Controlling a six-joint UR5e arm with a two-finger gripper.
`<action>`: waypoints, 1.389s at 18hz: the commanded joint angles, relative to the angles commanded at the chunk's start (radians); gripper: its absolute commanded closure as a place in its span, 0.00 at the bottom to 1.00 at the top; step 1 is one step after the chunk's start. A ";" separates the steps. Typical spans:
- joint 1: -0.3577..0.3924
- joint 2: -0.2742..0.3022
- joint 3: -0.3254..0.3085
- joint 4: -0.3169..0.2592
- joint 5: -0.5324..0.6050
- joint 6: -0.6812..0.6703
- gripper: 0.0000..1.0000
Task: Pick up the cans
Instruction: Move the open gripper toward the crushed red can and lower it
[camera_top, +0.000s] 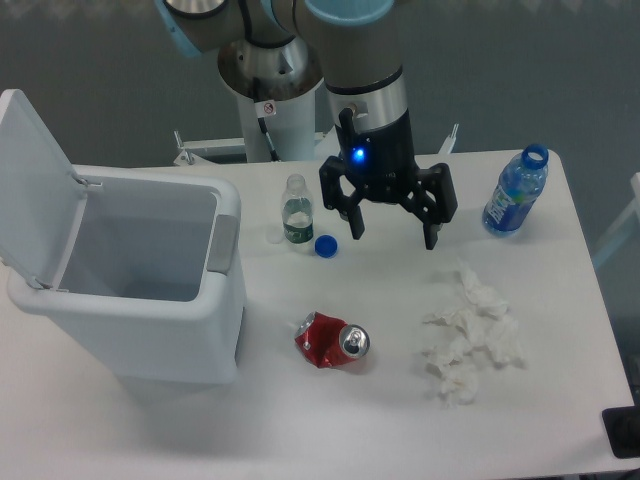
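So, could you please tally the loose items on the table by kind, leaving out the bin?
Crushed red can: 1
Clear plastic bottles: 2, a small one and a blue-labelled one
Blue bottle cap: 1
Crumpled white tissue pile: 1
Total: 5

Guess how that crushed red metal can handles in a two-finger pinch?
The crushed red metal can is probably light and empty. Its dented walls may give further under squeeze. Lying on its side, the crumpled body likely won't roll far. The gripper hangs open above the table.

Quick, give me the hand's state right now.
Hand: open, holding nothing, hanging above the table behind the crushed red can.
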 joint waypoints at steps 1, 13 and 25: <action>0.000 -0.002 -0.003 0.000 0.003 0.000 0.00; -0.006 -0.040 -0.055 0.029 -0.002 -0.006 0.00; -0.051 -0.115 -0.048 0.038 -0.002 0.026 0.00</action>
